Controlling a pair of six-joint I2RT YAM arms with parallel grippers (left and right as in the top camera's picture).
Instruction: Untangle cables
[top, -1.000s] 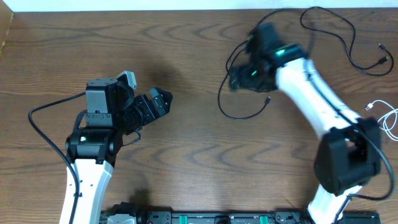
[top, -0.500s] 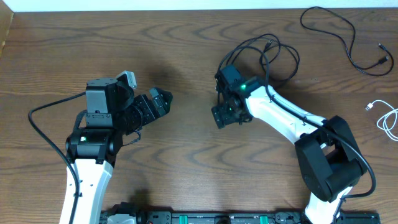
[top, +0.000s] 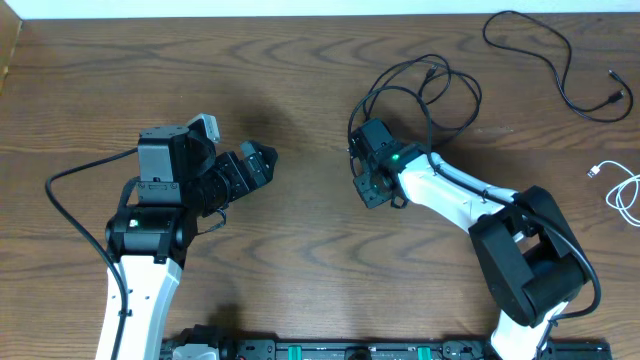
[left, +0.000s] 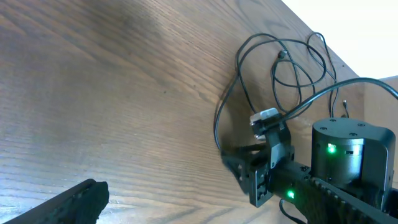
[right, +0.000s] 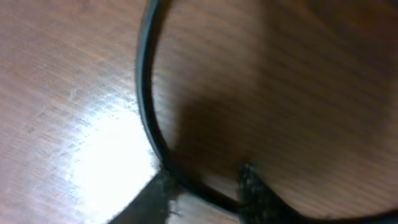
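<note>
Bare table (top: 305, 120) is left between the left gripper (top: 262, 163) and the right gripper (top: 368, 190), while the far side of the latter is obstructed by the looped black cable (top: 431, 72) and, nearer, by the right arm (top: 450, 192).

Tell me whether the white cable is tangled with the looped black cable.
No, the white cable lies alone at the right edge, apart from the looped black cable.

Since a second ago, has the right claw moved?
Yes. The right gripper came nearer the table's near edge, farther from the corner black cable.
</note>
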